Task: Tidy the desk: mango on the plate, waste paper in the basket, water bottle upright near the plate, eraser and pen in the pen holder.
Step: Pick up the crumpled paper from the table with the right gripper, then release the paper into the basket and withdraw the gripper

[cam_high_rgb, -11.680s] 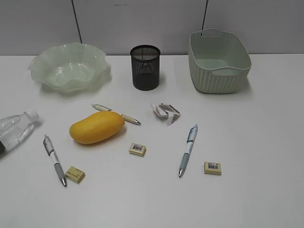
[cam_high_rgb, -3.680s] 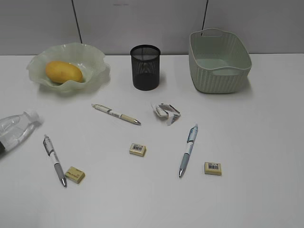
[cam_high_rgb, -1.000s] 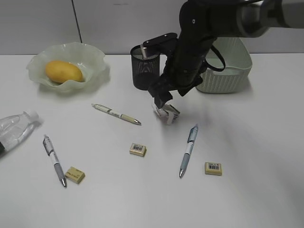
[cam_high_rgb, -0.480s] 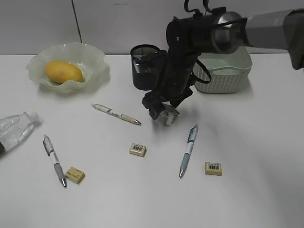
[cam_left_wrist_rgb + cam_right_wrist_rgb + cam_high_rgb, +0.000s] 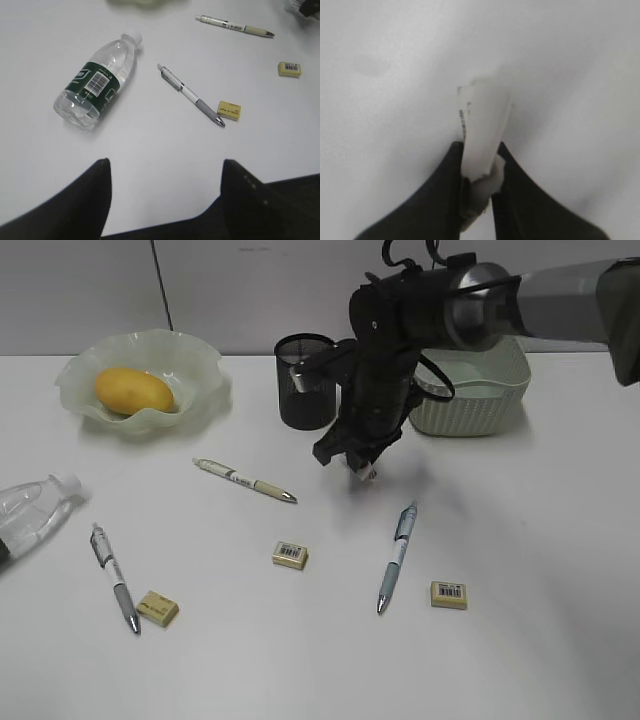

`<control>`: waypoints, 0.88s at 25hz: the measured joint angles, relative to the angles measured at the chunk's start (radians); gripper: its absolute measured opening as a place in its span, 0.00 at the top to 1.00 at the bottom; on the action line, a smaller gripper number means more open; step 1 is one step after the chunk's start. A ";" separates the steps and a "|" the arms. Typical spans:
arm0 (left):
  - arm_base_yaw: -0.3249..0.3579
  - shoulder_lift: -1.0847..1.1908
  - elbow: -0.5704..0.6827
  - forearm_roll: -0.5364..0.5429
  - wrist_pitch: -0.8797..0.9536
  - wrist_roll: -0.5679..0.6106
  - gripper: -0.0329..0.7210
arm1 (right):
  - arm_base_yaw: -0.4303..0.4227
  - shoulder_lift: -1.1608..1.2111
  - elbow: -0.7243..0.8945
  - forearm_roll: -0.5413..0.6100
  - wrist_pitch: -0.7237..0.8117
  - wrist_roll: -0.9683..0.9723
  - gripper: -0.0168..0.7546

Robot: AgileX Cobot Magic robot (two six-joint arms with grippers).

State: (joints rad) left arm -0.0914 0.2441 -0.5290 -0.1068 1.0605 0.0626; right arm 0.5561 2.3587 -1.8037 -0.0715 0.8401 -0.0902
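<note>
White desk point(image 5: 520, 570): right pincer point(image 5: 479, 167) has pinched the waste paper point(image 5: 482, 127), lifting it clear.

Left wrist view. Water bottle point(image 5: 97, 82) lying on its side on the white tabletop point(image 5: 150, 145), cap toward the top. Right of it, a grey-grip pen point(image 5: 191, 95) with a yellow eraser point(image 5: 229, 110) just beside its tip. The left tool point(image 5: 165, 197) spread wide, its dark fingers point(image 5: 95, 190) framing bare tabletop.
</note>
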 joint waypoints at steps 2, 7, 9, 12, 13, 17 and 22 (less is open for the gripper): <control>0.000 0.000 0.000 0.000 0.000 0.000 0.28 | 0.000 -0.016 -0.006 -0.002 0.017 0.000 0.81; 0.000 0.000 0.000 0.000 0.000 0.000 0.28 | 0.000 -0.130 -0.035 -0.003 0.080 -0.022 0.81; 0.000 0.000 0.000 0.000 0.000 0.000 0.28 | 0.000 -0.187 -0.049 -0.003 0.089 -0.026 0.81; 0.000 0.000 0.000 0.000 0.000 0.000 0.28 | -0.015 -0.267 -0.076 -0.007 0.092 -0.030 0.81; 0.000 0.000 0.000 0.000 0.000 0.000 0.28 | -0.026 -0.282 -0.085 -0.008 0.092 -0.030 0.81; 0.000 0.000 0.000 0.000 0.000 0.000 0.29 | -0.119 -0.307 -0.133 -0.007 0.098 -0.030 0.81; 0.000 0.000 0.000 0.000 0.000 0.000 0.29 | -0.270 -0.302 -0.142 0.016 0.091 -0.029 0.81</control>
State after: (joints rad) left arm -0.0914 0.2441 -0.5290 -0.1068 1.0605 0.0626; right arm 0.2859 2.0571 -1.9457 -0.0554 0.9307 -0.1197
